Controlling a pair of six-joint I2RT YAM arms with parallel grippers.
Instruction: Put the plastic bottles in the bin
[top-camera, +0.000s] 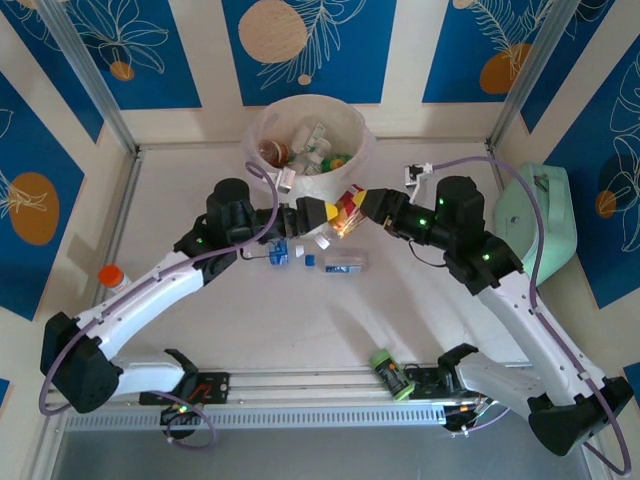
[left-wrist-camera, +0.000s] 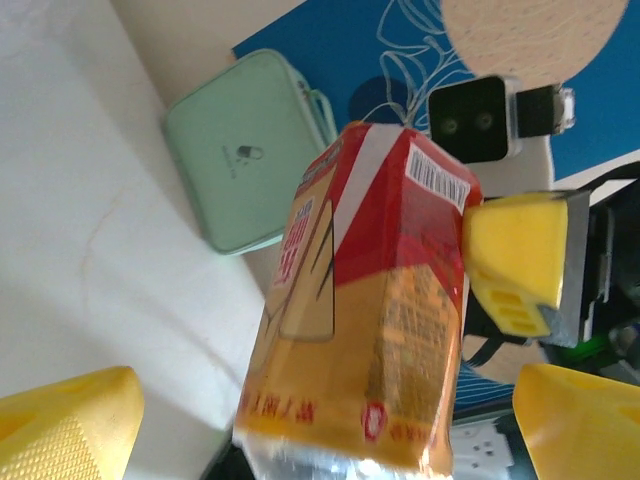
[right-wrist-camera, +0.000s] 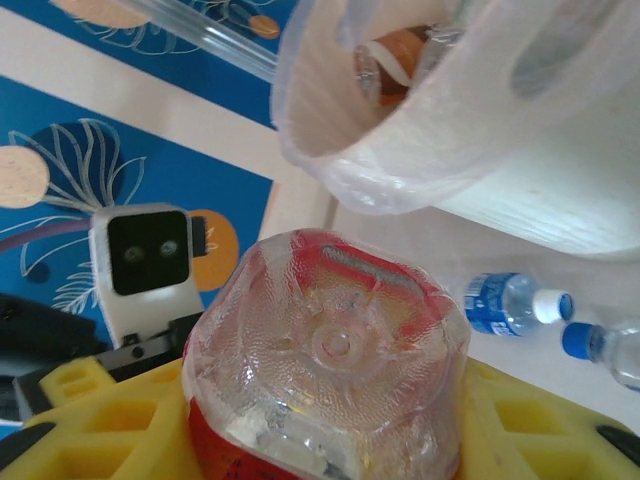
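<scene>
The right end effector (right-wrist-camera: 320, 430) is closed on a bottle with a red and yellow label (top-camera: 347, 212), in the air just on the near side of the bin (top-camera: 255, 135). The left end effector (left-wrist-camera: 325, 420) stands wide open around this bottle, with both fingers apart from it. Other bottles (top-camera: 305, 150) lie inside the bin.

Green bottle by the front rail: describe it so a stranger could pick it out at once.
Start at the metal rail along the table's near edge. Just beyond it, beside the right arm's base, the green bottle lies on its side. Among bottles on the table it alone is green, with a dark label; the clear bottles mid-table wear blue labels.
</scene>
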